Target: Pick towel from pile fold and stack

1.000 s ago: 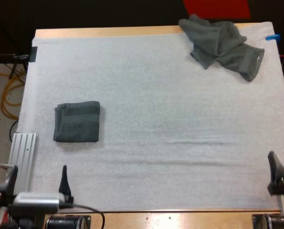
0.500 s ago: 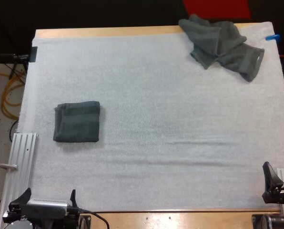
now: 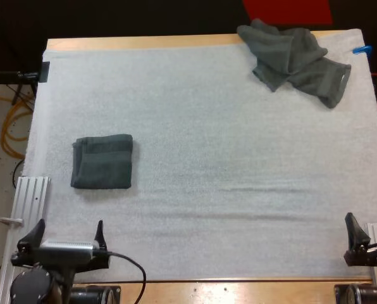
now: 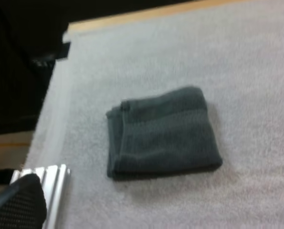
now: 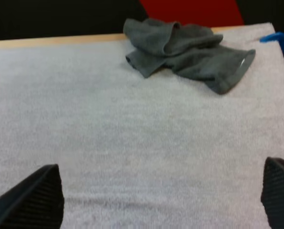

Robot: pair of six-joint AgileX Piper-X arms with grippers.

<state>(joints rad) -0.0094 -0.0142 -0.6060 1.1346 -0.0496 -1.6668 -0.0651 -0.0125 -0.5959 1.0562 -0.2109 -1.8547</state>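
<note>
The wooden table point(image 3: 144, 42) carries a white mat point(image 3: 226, 158) that covers nearly all of its top. At the mat's far right corner lies 1 crumpled dark grey-green towel point(image 3: 296, 60), bunched in loose folds, with a hemmed end trailing toward the near side. On the left part of the mat, well apart from it, sits 1 folded towel point(image 3: 102, 162), a flat square (its layered side is toward the mat's left border). My left gripper point(image 3: 68, 233) hovers at the mat's near left edge, near the folded towel, its 2 fingers spread wide and holding nothing. My right gripper point(image 5: 156, 198) is at the near right edge, fingers likewise wide apart and empty, facing the crumpled towel across the mat.
</note>
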